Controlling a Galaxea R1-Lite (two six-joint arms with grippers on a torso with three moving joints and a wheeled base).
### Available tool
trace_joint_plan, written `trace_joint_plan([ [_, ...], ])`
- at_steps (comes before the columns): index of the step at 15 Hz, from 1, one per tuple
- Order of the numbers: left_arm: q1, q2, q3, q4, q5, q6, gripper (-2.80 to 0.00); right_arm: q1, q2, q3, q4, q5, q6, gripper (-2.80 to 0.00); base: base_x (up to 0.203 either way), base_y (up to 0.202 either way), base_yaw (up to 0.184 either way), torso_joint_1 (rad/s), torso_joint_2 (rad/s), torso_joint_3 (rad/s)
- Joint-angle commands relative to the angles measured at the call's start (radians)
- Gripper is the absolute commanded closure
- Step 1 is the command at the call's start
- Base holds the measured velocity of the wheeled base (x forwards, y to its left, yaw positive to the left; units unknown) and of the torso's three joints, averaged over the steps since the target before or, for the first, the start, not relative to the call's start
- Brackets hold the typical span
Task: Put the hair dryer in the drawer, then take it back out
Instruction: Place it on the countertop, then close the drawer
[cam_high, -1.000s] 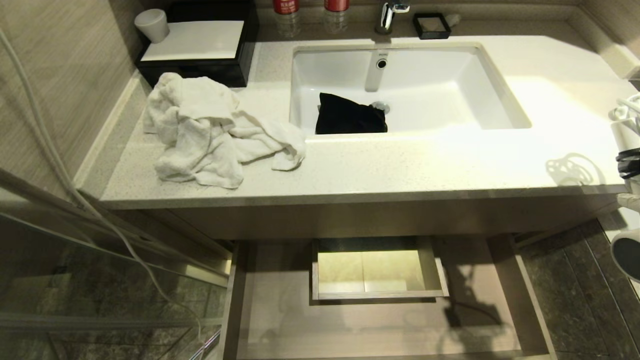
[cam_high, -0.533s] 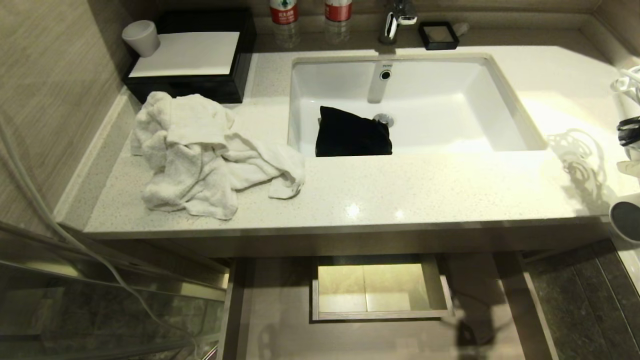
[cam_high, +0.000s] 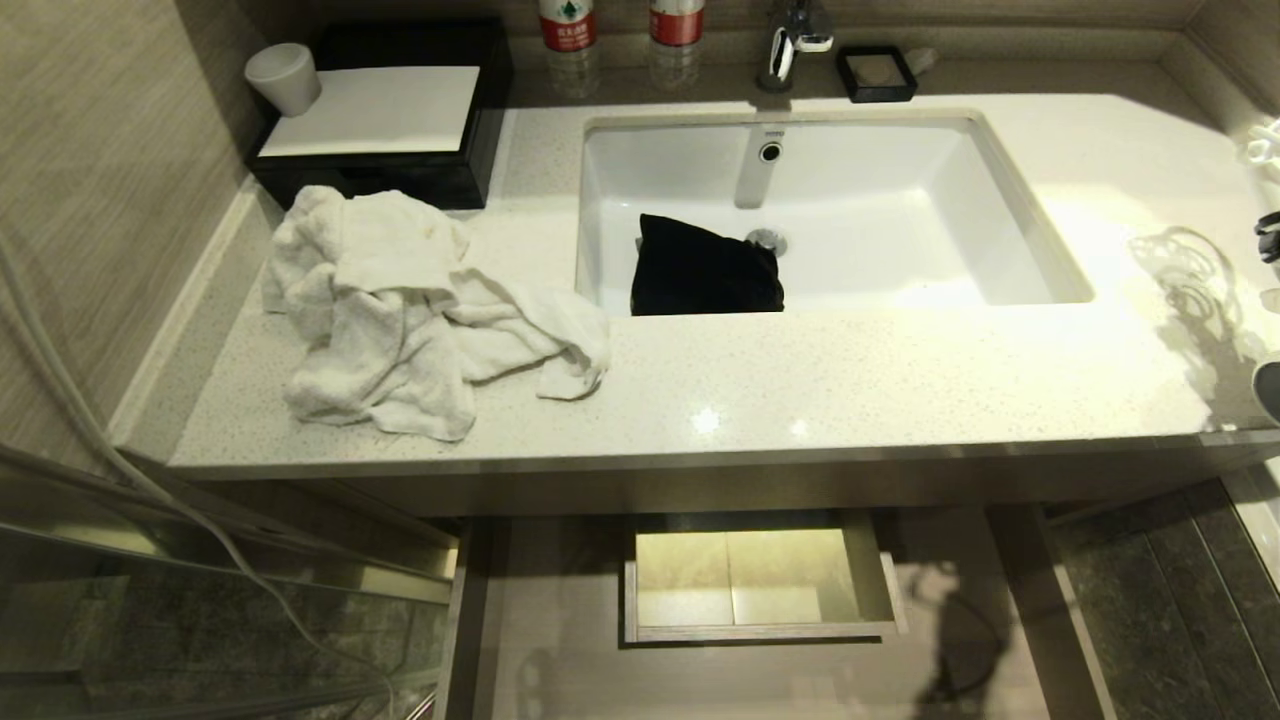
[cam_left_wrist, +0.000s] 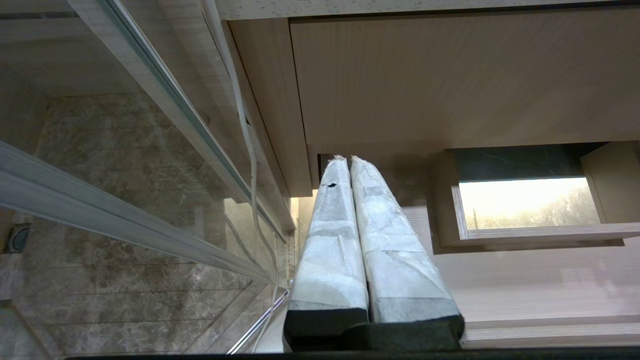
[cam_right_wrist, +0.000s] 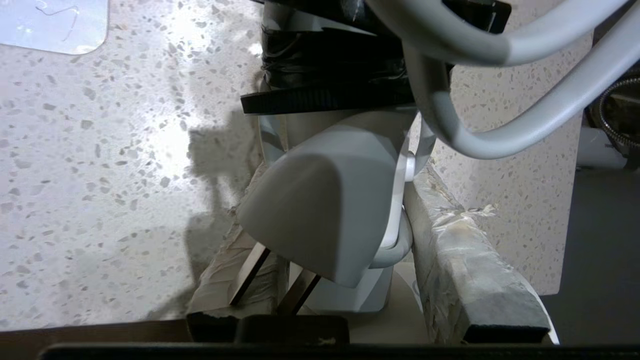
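The right gripper (cam_right_wrist: 345, 280) is seen in the right wrist view clamped on the hair dryer (cam_right_wrist: 320, 215), its taped fingers (cam_right_wrist: 465, 260) pressed against either side of the white body, with the bundled cord (cam_right_wrist: 500, 100) looping above and a black strap around the bundle; the dryer is held over the speckled countertop (cam_high: 800, 370), at the right-hand end beyond the sink (cam_high: 830, 200); in the head view only slivers of the dryer (cam_high: 1268, 390) are caught at the frame's right edge, where more of it was shown a second ago, so it has been carried further right of the sink; the scene as a whole has also shifted downward in the picture, which is the camera's move. The drawer (cam_high: 520, 620) is stood open below the countertop, in front of the sink, its boxed cutout (cam_high: 755, 585) visible. No writing can be read on the dryer; the red labels on two bottles (cam_high: 566, 22) behind the sink are too small to be made out. A crumpled white towel (cam_high: 400, 310) is lain left of the sink, and a black cloth (cam_high: 705, 270) inside it. The left gripper (cam_left_wrist: 347, 165) is parked low beside the drawer, its fingers pressed together.
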Motion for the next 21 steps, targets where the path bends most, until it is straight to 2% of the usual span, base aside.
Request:
trace_joint_plan([
  [1, 0.000, 0.000, 0.000, 0.000, 0.000, 0.000, 0.00, -0.010, 0.069, -0.029, -0.016, 0.031, -0.018, 0.00, 0.000, 0.000, 0.000, 0.000, 0.00, 0.000],
  [4, 0.000, 0.000, 0.002, 0.000, 0.000, 0.000, 0.00, -0.011, 0.125, -0.044, -0.048, 0.095, -0.068, 0.00, 0.000, 0.000, 0.000, 0.000, 0.00, 0.000],
  [7, 0.000, -0.001, 0.001, 0.000, 0.000, 0.000, 0.00, -0.014, 0.169, -0.066, -0.070, 0.105, -0.070, 0.00, 0.000, 0.000, 0.000, 0.000, 0.00, 0.000],
  [8, 0.000, 0.000, 0.000, 0.000, 0.000, 0.000, 0.00, -0.015, 0.177, -0.072, -0.078, 0.107, -0.074, -2.80, 0.000, 0.000, 0.000, 0.000, 0.00, 0.000],
  [10, 0.000, 0.000, 0.002, 0.000, 0.000, 0.000, 0.00, -0.020, 0.183, -0.086, -0.082, 0.133, -0.108, -2.80, 0.000, 0.000, 0.000, 0.000, 0.00, 0.000],
  [12, 0.000, 0.000, 0.000, 0.000, 0.000, 0.000, 0.00, -0.040, 0.180, -0.088, -0.080, 0.196, -0.143, -2.80, 0.000, 0.000, 0.000, 0.000, 0.00, 0.000],
  [14, 0.000, 0.000, 0.000, 0.000, 0.000, 0.000, 0.00, -0.056, 0.160, -0.087, -0.077, 0.223, -0.143, -2.80, 0.000, 0.000, 0.000, 0.000, 0.00, 0.000],
  [16, 0.000, 0.000, 0.002, 0.000, 0.000, 0.000, 0.00, -0.071, 0.115, -0.080, -0.073, 0.244, -0.104, -2.80, 0.000, 0.000, 0.000, 0.000, 0.00, 0.000],
  [19, 0.000, 0.000, 0.001, 0.000, 0.000, 0.000, 0.00, -0.073, 0.046, -0.066, -0.063, 0.243, 0.002, -2.80, 0.000, 0.000, 0.000, 0.000, 0.00, 0.000],
  [20, 0.000, -0.002, 0.002, 0.000, 0.000, 0.000, 0.00, -0.073, 0.025, -0.062, -0.060, 0.242, 0.022, 0.00, 0.000, 0.000, 0.000, 0.000, 0.00, 0.000],
  [21, 0.000, 0.000, 0.000, 0.000, 0.000, 0.000, 0.00, -0.072, 0.006, -0.053, -0.054, 0.240, 0.028, 0.00, 0.000, 0.000, 0.000, 0.000, 0.00, 0.000],
])
